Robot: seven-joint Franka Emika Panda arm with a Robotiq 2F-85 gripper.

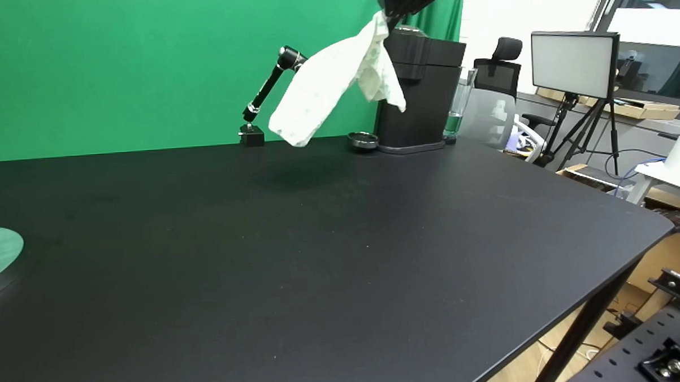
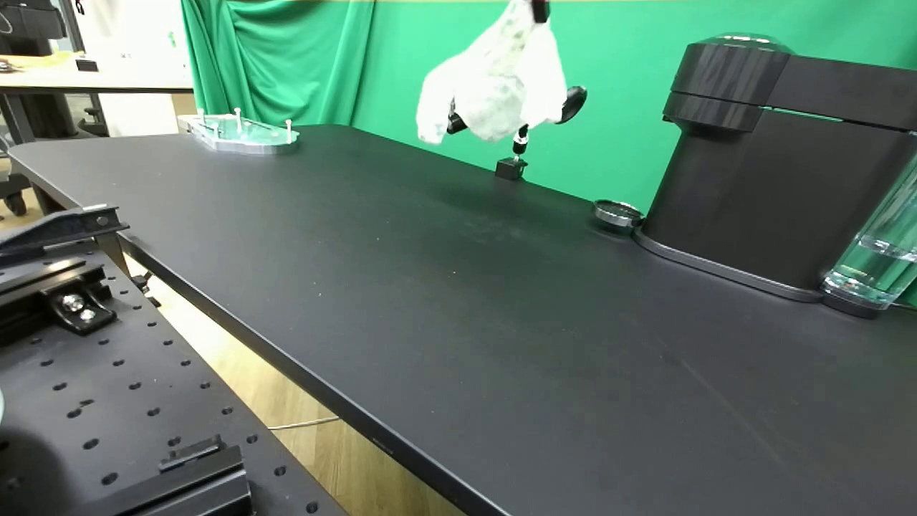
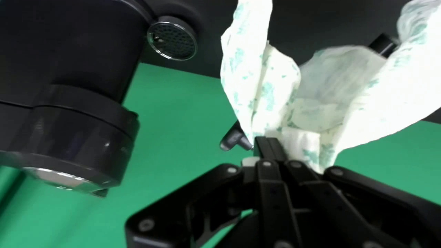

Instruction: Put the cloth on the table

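Note:
The white cloth (image 1: 327,81) with a green pattern hangs in the air above the far part of the black table (image 1: 319,242). It also hangs above the table in an exterior view (image 2: 494,75), with its lower edges off the surface. My gripper (image 3: 270,146) is shut on a bunched part of the cloth (image 3: 268,81), which spreads out beyond the fingertips in the wrist view. The gripper (image 1: 392,20) is at the top of an exterior view. Only a small dark part of it shows at the top edge of an exterior view (image 2: 541,10).
A black coffee machine (image 2: 745,179) with a clear water tank (image 2: 877,251) stands at the table's back. A round metal-rimmed dish (image 2: 617,213) sits at its foot. A black jointed stand (image 1: 252,134) is near the cloth at the back edge. A clear plate with pegs (image 2: 243,140) lies at the far end.

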